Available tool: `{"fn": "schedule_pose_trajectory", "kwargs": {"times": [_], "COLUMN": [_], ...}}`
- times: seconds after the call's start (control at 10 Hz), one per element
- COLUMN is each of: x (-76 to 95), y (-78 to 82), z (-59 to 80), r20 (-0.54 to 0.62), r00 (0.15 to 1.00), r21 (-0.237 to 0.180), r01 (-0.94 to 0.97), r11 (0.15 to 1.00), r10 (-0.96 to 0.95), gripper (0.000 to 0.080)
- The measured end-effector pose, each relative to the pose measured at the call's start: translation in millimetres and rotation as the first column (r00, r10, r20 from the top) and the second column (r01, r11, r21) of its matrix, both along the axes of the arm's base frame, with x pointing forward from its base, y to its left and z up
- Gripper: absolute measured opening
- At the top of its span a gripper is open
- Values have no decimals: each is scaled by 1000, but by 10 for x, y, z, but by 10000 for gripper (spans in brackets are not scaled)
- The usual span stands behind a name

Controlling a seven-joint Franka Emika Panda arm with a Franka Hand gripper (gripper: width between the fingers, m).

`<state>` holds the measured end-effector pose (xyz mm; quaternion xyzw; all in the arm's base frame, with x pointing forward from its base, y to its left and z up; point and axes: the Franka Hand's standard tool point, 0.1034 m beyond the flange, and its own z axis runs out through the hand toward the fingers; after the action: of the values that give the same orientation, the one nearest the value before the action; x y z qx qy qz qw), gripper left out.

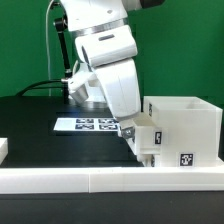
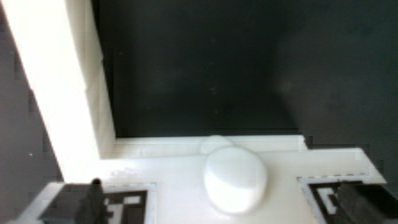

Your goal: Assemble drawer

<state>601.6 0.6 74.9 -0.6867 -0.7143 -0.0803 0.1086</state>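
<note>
Gripper [image 1: 133, 137] sat at shell [image 1: 185, 128] left wall; claw was open. Risk: tray [image 2: 231, 172] jams if it went in skewed.

Green wall [image 1: 25, 45] behind black counter [image 1: 30, 115]; black cable [image 1: 35, 88] trails over counter's far edge.
</note>
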Motion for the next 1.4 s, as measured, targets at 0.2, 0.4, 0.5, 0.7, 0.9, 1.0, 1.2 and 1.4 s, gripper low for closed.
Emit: {"fn": "schedule_pose_trajectory", "kwargs": {"times": [0.2,0.4,0.5,0.7,0.9,1.0,1.2,1.4], "x": [-5,-2,-7,-1,1,3,4,3], "y": [-29,62,103,97,109,110,96,90], "z": [-6,4,-4,-12,-12,-11,-23,-23], "r20": [-2,-3,-6,-3,-8,-9,-2,-3], "r00": [1000,1000,1000,1000,1000,1000,1000,1000], "r21": [-1,4,4,-14,-29,-41,-50,-50], "r01": [4,0,-2,-26,-12,-14,-22,-21], "r11": [1000,1000,1000,1000,1000,999,999,999], "r10": [-4,0,2,26,12,13,22,21], "gripper": [649,649,649,649,649,649,649,649]}}
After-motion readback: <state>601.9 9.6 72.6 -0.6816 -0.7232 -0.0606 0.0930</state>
